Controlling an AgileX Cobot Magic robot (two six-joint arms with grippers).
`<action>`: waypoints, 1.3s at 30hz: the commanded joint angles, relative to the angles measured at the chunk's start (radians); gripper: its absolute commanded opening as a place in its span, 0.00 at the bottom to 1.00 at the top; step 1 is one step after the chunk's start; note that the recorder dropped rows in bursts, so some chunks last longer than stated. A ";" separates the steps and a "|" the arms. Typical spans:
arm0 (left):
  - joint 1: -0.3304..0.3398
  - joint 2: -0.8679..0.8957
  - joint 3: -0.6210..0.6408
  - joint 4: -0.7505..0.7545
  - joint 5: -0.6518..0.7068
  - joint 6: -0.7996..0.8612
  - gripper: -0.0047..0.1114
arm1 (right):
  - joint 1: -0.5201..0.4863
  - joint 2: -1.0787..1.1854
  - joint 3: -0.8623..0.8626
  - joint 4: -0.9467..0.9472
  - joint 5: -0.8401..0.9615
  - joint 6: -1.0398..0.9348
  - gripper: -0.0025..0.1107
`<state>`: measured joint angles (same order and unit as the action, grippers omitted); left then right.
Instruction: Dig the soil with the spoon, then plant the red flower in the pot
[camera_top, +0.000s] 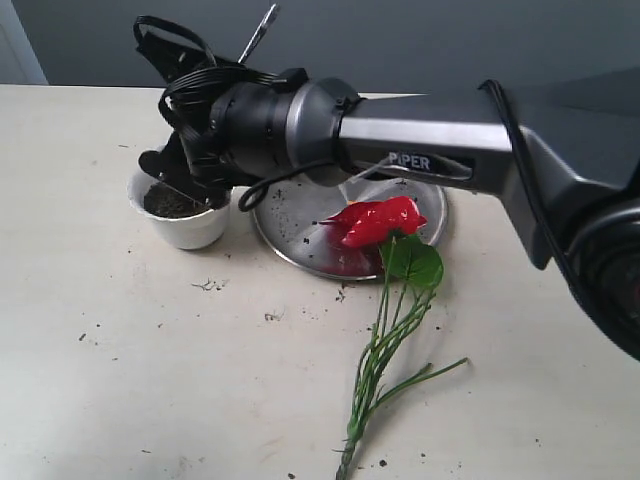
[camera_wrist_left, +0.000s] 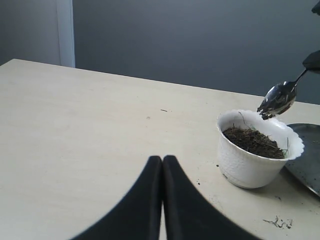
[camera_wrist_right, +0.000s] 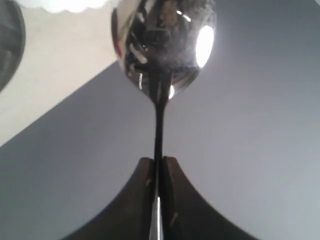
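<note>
The white scalloped pot (camera_top: 187, 224) stands left of the plate and holds dark soil (camera_top: 168, 203). My right gripper (camera_wrist_right: 159, 159) is shut on the thin handle of the spoon (camera_wrist_right: 162, 45). In the left wrist view the spoon's bowl (camera_wrist_left: 277, 99) hangs just above the far rim of the pot (camera_wrist_left: 247, 162), over the soil (camera_wrist_left: 252, 141). The handle's end (camera_top: 258, 33) sticks up behind the right arm. The red flower (camera_top: 375, 221) lies with its bloom on the plate and its green stems (camera_top: 385, 345) trailing onto the table. My left gripper (camera_wrist_left: 162, 159) is shut and empty, high over the table, short of the pot.
A round steel plate (camera_top: 295, 225) dusted with soil crumbs lies right of the pot, under the right arm (camera_top: 420, 140). Scattered crumbs (camera_top: 208, 285) dot the table in front of the pot. The table's far edge meets a grey wall.
</note>
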<state>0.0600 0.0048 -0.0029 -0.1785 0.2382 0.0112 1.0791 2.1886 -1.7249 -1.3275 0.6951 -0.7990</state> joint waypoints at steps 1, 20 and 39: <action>-0.002 -0.005 0.003 0.002 0.001 -0.001 0.04 | -0.007 0.013 -0.006 0.072 -0.025 -0.054 0.02; -0.002 -0.005 0.003 0.002 0.001 -0.001 0.04 | -0.008 0.057 -0.009 0.113 -0.053 0.139 0.02; -0.002 -0.005 0.003 0.002 0.001 -0.001 0.04 | -0.258 -0.090 -0.129 1.086 0.200 0.870 0.02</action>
<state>0.0600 0.0048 -0.0029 -0.1785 0.2382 0.0112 0.8912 2.1145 -1.8463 -0.4403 0.8917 0.0389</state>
